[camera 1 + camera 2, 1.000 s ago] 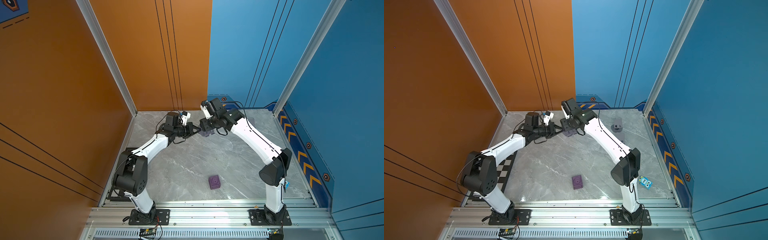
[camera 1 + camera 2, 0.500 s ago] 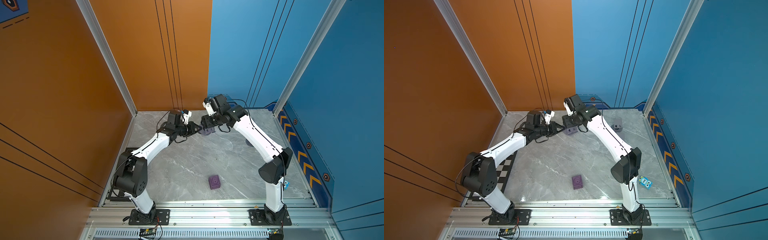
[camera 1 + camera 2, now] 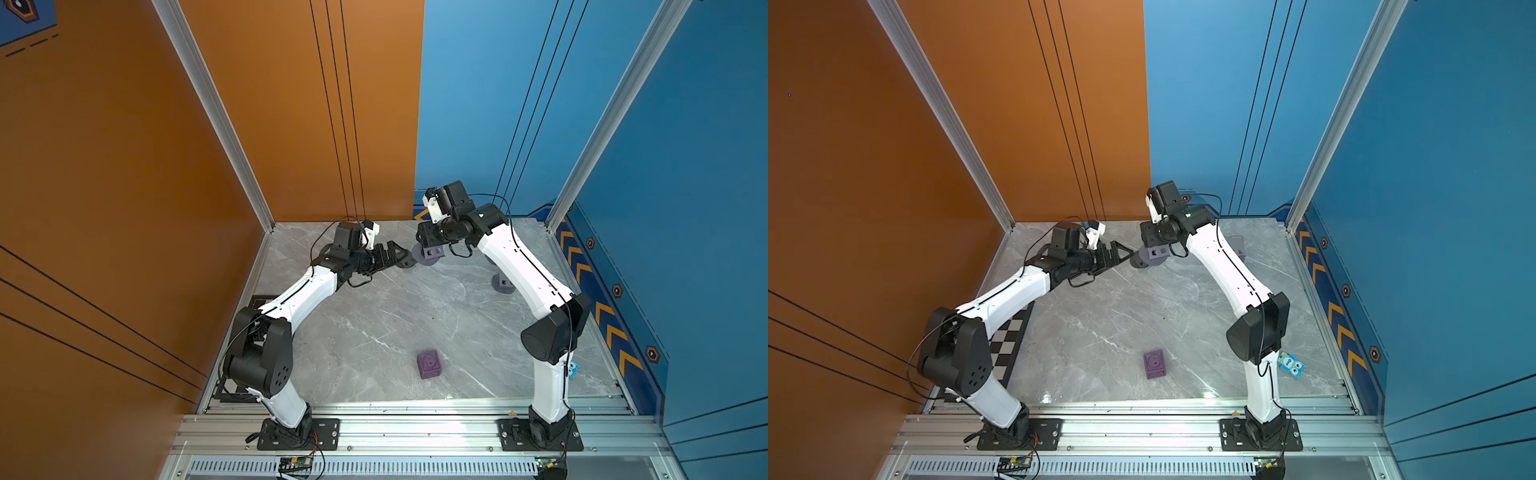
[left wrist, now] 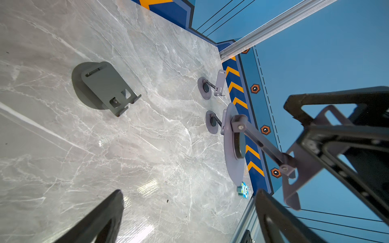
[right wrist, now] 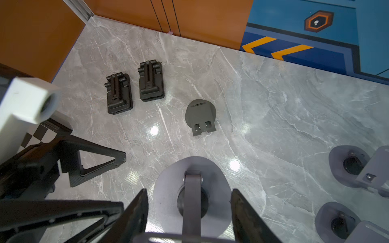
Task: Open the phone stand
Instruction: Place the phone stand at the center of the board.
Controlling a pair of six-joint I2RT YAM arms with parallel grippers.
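Grey marble surface (image 3: 374, 324) in an orange-and-blue booth here. The right tool (image 5: 189, 190) is clamping the phone stand (image 3: 428, 254) by its plate and holding it off the surface at around 12 o'clock. The left tool (image 4: 188, 190) is sitting wide open and empty, just at the stand's 9 o'clock. The round base is sticking out on its arm, so I'm guessing the opening is basically done. Only setting it down is looking left.

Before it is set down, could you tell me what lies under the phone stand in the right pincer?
Around the phone stand held by the right pincer, only marble table shows beneath; its round base covers the patch directly below.
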